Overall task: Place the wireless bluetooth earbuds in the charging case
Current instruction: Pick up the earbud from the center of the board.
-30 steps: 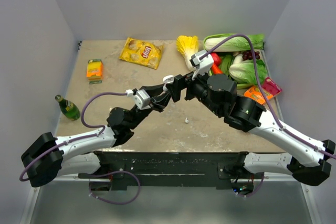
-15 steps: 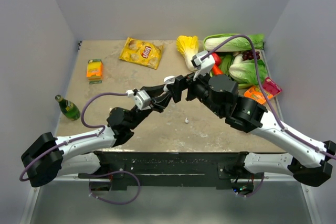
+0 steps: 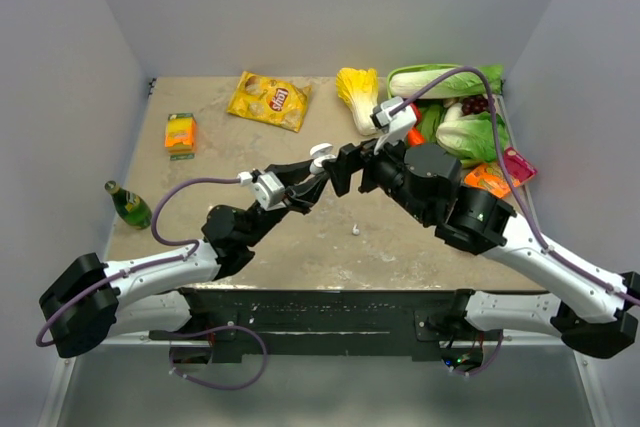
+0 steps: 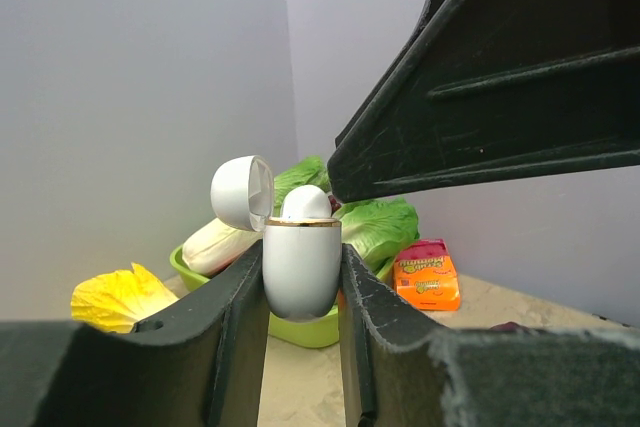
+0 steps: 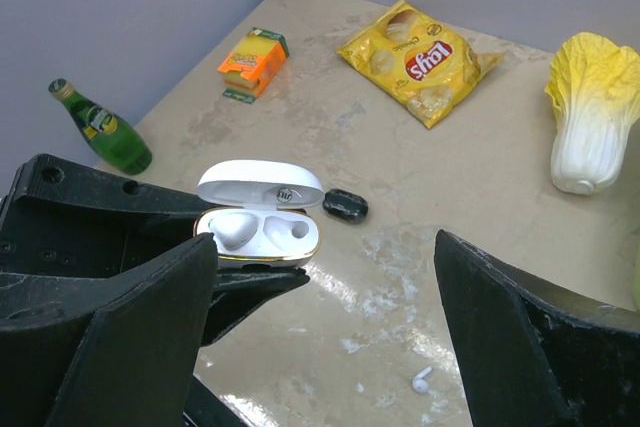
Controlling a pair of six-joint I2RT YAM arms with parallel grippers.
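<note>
— Where's our charging case?
— Upright in our left hand, which is partly closed on its glossy white egg-shaped shell. It has a gold rim, the lid is flipped back, and one smooth white earbud is seated inside.
— And our right hand?
— Spread wide and empty, just above the case. A second white earbud lies on the mottled tabletop below it.

charging case: white, egg-shaped, with a thin gold rim. lid hinged open and tipped back. upright, raised off the table, gripped at its sides between the fingers of the left gripper.

seated white earbud: in the case's left well as the right wrist view shows it, rounded top standing above the rim. the other well shows empty.

loose white earbud: tiny, stemmed, lying on the table, well apart from the case.

black rounded piece: small and glossy, on the table just beyond the case. cannot tell if it is a bud.
</note>
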